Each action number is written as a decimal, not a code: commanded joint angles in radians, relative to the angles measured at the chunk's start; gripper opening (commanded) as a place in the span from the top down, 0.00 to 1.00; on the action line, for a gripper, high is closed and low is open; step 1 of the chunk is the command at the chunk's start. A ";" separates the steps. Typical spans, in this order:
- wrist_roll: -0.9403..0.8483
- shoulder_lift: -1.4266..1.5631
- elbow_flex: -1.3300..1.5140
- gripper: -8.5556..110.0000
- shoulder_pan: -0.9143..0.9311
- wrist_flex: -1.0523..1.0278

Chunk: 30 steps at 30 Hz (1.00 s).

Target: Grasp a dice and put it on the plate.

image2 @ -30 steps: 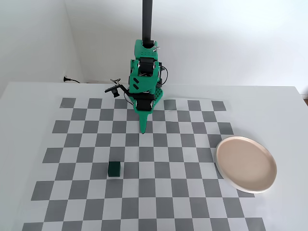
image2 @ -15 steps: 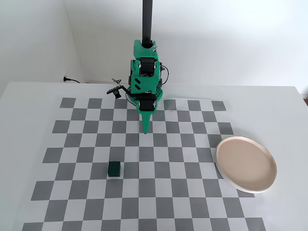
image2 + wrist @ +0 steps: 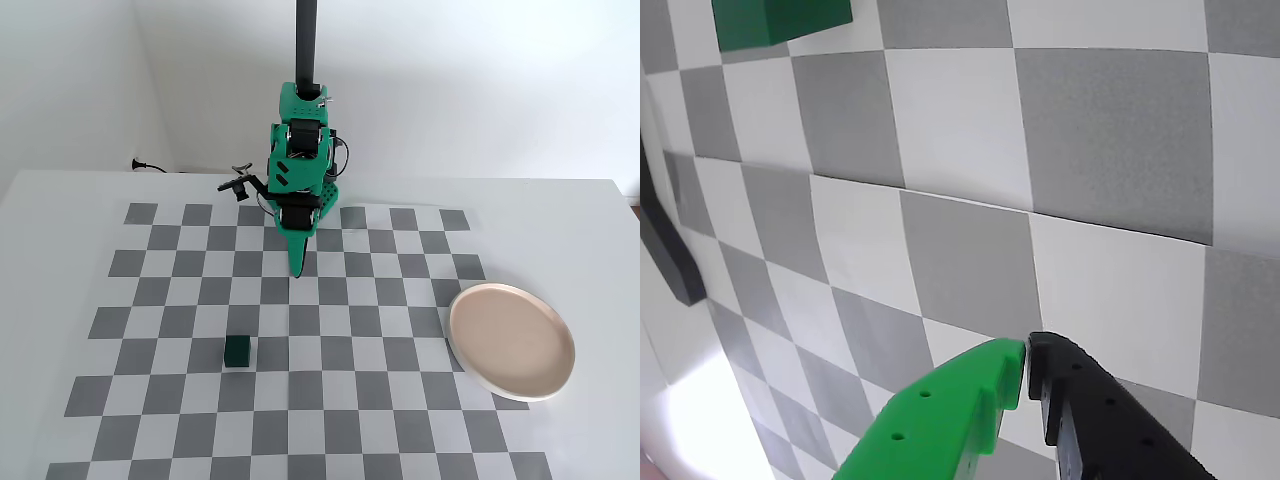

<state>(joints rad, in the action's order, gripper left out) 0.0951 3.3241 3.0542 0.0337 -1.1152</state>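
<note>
Green-and-black two-finger pincer [image 3: 296,270] hanging tip-down over the grey-and-white checkered mat [image 3: 400,420] on the white tabletop [image 3: 60,220], jaws together, nothing between them. Wrist view confirms: green fingertip [image 3: 980,385] and black fingertip [image 3: 1070,385] pressed nearly flush, only a hairline gap, bare squares beneath.

Small dark green cube dice [image 3: 237,351] sitting flat on the mat, apart from the pincer: nearer the camera and a little to the left in the fixed view, roughly a diagonal step away. In the wrist view, just a green corner of it at the top-left edge [image 3: 780,20]. No long axis to worry about on a cube; faces squared up with the checker lines.

Round pale pinkish-beige plate [image 3: 468,350] with cream rim at the mat's right edge in the fixed view, well apart from both dice and pincer. Empty, nothing on it.

Judging the next move: swing toward the camera and left, jaws needing to spread before dropping over the cube. Grasp not yet begun.
</note>
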 commanded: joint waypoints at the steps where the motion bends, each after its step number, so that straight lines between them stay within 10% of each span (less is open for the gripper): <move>1: 0.002 0.012 -0.015 0.96 -0.008 -0.005; 30: -0.009 -0.067 -0.298 0.97 0.057 0.089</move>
<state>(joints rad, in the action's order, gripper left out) 0.0951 3.3180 2.8839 0.0874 -1.0723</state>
